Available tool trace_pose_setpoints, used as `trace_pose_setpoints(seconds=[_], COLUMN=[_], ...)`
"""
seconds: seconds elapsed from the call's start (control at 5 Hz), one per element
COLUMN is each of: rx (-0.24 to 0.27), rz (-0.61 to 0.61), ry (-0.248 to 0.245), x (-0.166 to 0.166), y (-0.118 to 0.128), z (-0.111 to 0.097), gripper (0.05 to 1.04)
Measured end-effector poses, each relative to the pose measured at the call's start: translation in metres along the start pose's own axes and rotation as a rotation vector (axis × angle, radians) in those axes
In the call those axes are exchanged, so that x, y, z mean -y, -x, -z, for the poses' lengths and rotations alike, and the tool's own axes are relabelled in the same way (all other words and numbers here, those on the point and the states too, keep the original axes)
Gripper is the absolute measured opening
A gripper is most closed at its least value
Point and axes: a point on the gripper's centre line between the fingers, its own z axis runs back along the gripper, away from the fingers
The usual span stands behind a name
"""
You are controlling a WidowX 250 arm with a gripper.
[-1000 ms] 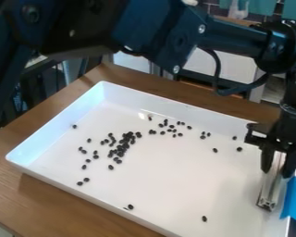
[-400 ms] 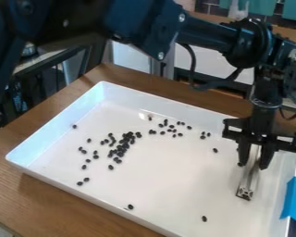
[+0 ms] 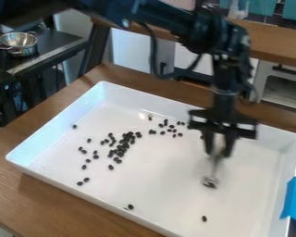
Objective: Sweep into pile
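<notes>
a metal bowl sits at the far upper left. on the wooden tabletop lies a white tray. its dark beans cluster left of centre, others scattered around. right of the cluster, the pincer is clamped on an upright, slightly tilted metal bar. a blue sheet touches the tray's right edge.

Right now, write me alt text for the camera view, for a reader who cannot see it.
A black gripper holds a metal bar inside a large white tray, where small dark pieces lie scattered around a loose cluster at image left. The tray sits on a wooden table.
</notes>
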Motion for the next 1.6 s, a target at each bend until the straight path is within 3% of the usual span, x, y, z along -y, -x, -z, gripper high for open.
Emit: trace_pose_setpoints(seconds=[0.6, 1.2, 1.4, 1.6], rx=[0.006, 0.055, 0.054, 0.034], rz=[-0.034, -0.110, -0.181, -0.325], ry=[-0.007, -0.015, 0.013, 0.064], x=[-0.048, -0.115, -0.137, -0.150], y=[-0.011, -0.010, -0.002, 0.002], z=[-0.002, -0.006, -0.008, -0.006], gripper=[0.339, 0.339, 0.339, 0.339])
